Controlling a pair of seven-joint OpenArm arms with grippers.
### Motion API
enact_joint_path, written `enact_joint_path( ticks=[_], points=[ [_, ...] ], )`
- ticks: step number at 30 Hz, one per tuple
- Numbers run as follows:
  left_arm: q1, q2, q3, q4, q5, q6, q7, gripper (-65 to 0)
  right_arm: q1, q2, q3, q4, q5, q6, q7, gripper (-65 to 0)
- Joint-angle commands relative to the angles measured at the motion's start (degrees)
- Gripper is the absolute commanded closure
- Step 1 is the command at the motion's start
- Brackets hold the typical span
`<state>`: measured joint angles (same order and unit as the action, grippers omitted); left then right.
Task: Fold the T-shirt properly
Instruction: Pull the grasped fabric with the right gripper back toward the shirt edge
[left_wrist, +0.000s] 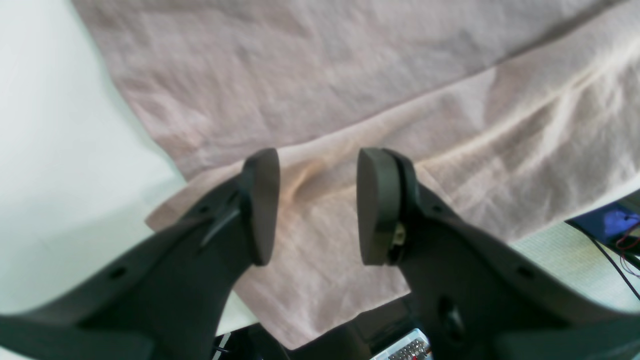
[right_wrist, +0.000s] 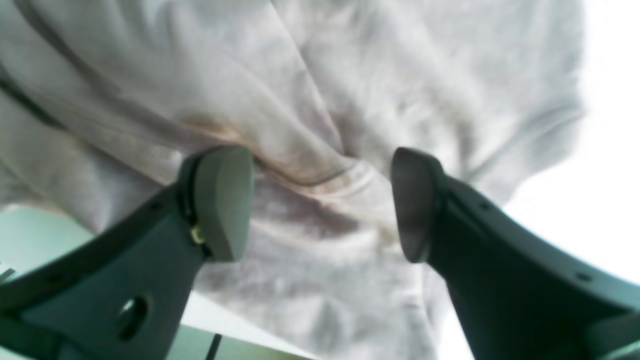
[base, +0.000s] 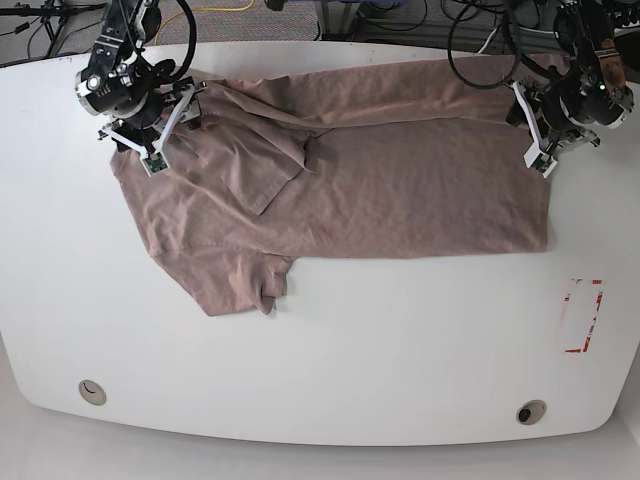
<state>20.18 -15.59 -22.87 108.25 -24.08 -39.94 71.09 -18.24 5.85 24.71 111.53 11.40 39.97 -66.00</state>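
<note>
The mauve T-shirt (base: 380, 190) lies spread flat and wrinkled on the white table (base: 350, 350), with its hem toward the right. A sleeve (base: 240, 285) points to the front, and a flap is folded over the body at the upper left. My left gripper (base: 533, 130) hovers over the shirt's right far corner. In the left wrist view the left gripper (left_wrist: 317, 205) stands open above a fold edge of the T-shirt (left_wrist: 350, 100), holding nothing. My right gripper (base: 168, 125) is over the left far end. In the right wrist view the right gripper (right_wrist: 317, 202) is wide open above bunched T-shirt cloth (right_wrist: 310, 125).
A red rectangle mark (base: 583, 315) sits on the table at the right. Two round grommets (base: 92, 392) (base: 531, 412) lie near the front edge. Cables and equipment (base: 480, 30) run along the far edge behind the table.
</note>
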Motion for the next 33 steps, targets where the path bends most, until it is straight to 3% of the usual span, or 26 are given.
enact_joint_path(
  ticks=[1, 5, 8, 14, 17, 33],
  points=[
    [-0.1, -0.7, -0.6, 0.8, -0.4, -0.1, -0.2, -24.0, 0.3, 0.5, 0.2, -0.7, 0.5, 0.0, 2.7, -40.7],
    [-0.1, -0.7, -0.6, 0.8, -0.4, -0.1, -0.2, -24.0, 0.2, 0.6, 0.1, -2.5, 0.5, 0.0, 4.3, -40.4],
    [-0.2, -0.7, -0.6, 0.8, -0.4, -0.1, -0.2, -24.0, 0.2, 0.6, 0.1, -3.6, 0.5, 0.0, 4.6, -35.2],
    [-0.2, -0.8, -0.7, 0.8, -0.4, -0.1, -0.2, -24.0, 0.3, 0.6, 0.1, -4.1, 0.5, 0.0, 4.7, -13.3],
    [-0.2, -0.8, -0.7, 0.8, -0.4, -0.1, -0.2, -24.0, 0.3, 0.6, 0.1, -4.1, 0.5, 0.0, 4.7, -5.9],
    [-0.3, -0.8, -0.7, 0.7, -0.3, -0.1, -0.2, -24.0, 0.8, 0.8, 0.2, 0.0, 0.0, 0.0, 4.4, -6.2]
  ],
)
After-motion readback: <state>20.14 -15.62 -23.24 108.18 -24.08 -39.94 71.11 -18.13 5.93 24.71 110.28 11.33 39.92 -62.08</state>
